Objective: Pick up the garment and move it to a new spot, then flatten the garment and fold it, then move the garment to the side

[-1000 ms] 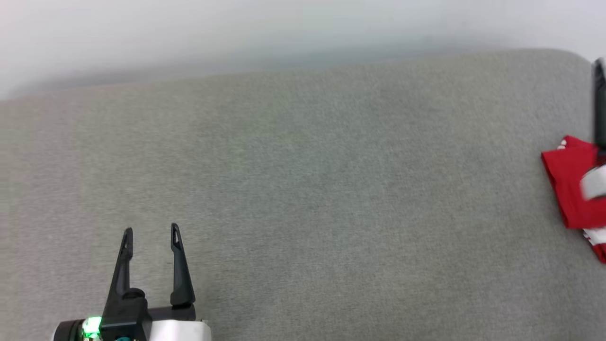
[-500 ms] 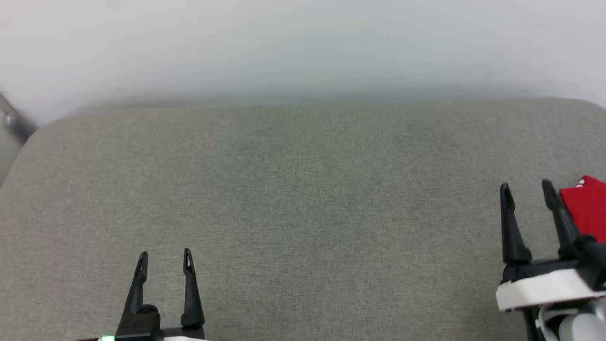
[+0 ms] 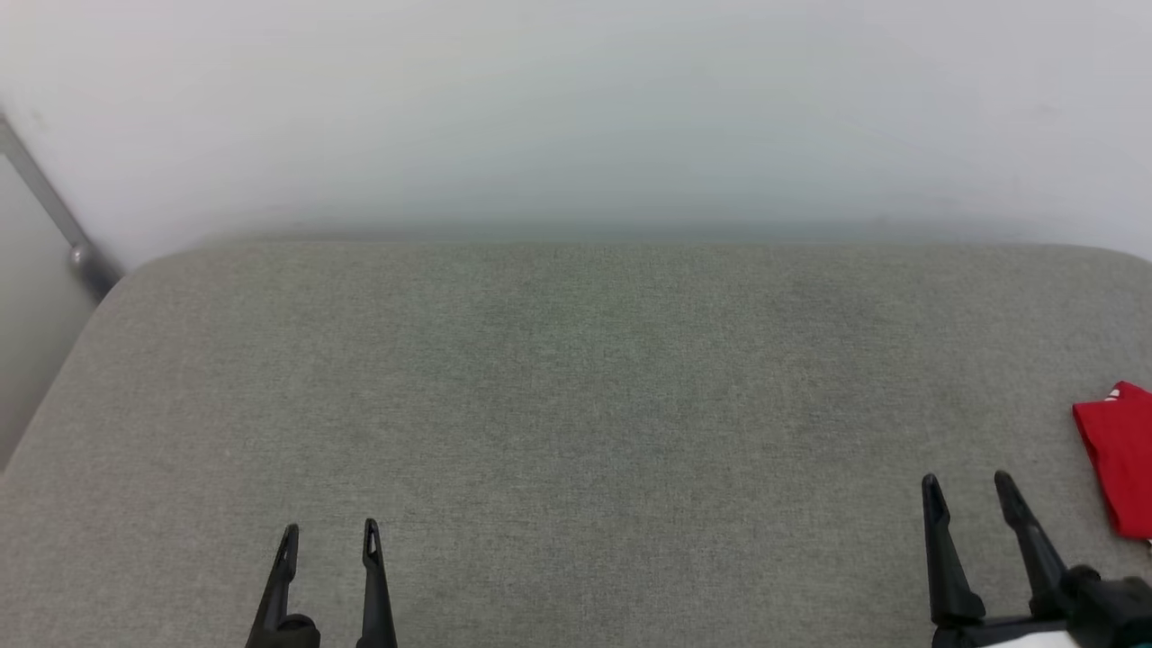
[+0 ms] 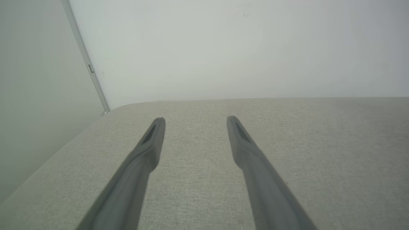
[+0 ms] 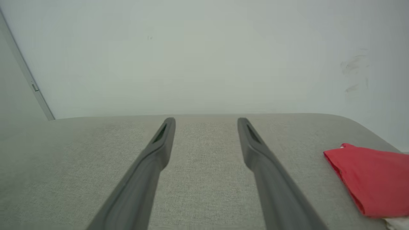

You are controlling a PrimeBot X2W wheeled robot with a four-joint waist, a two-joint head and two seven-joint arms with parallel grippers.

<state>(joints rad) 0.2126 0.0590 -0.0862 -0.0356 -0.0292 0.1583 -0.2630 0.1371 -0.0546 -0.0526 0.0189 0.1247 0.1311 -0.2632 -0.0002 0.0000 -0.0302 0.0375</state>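
The garment (image 3: 1120, 454), folded into a red block, lies on the grey cushion at the far right edge of the head view. In the right wrist view the garment (image 5: 370, 179) sits to the right of the fingers, with a bit of white cloth at its near corner. My right gripper (image 3: 967, 486) stands open at the lower right, apart from the garment and to its left, holding nothing. My left gripper (image 3: 328, 533) is open at the lower left, empty. Each wrist view shows its own gripper, left gripper (image 4: 195, 118) and right gripper (image 5: 206, 119), spread over bare fabric.
The grey fabric cushion (image 3: 576, 405) spans the whole width, with a rounded far edge against a white wall (image 3: 576, 108). A metal strip (image 3: 54, 216) runs down the wall at the far left, past the cushion's left corner.
The head camera has swung and tilted, so the cushion's far edge sits lower. My right gripper has pulled back off the garment and now rests at the lower right. Both grippers stay open.
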